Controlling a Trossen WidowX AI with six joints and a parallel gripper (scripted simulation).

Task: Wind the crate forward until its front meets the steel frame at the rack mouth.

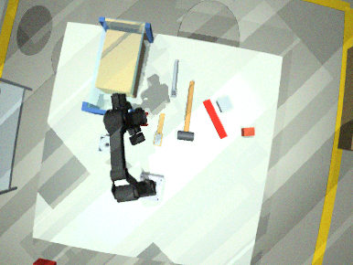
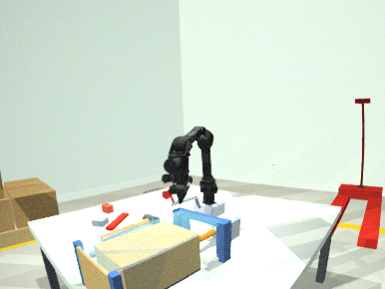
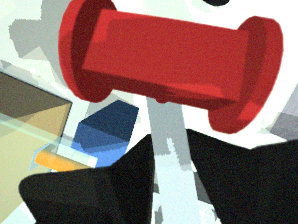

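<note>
My gripper (image 2: 182, 197) (image 3: 168, 136) is shut on the grey arm of the winch handle, whose red spool-like grip (image 3: 162, 55) (image 2: 167, 194) stands out in front of the fingers. The handle is up off the bench; its square key is hidden. The tan crate (image 1: 120, 61) (image 2: 150, 241) (image 3: 54, 122) sits flat in the clear-panelled cubby, with a gap between its front and the blue frame (image 1: 91, 110) (image 2: 224, 244) (image 3: 105, 142) at the mouth. An orange strap (image 2: 207, 235) (image 3: 60, 160) runs out there. The winch (image 1: 103, 143) is partly covered by the arm in the top view.
Right of the cubby lie a grey wrench (image 1: 175, 78), a wooden-handled tool (image 1: 161, 123), a hammer (image 1: 189, 105), a red bar (image 1: 215, 119) (image 2: 118, 220), a grey block (image 1: 224, 103) (image 2: 100, 220) and a small red block (image 1: 248, 132) (image 2: 107, 208).
</note>
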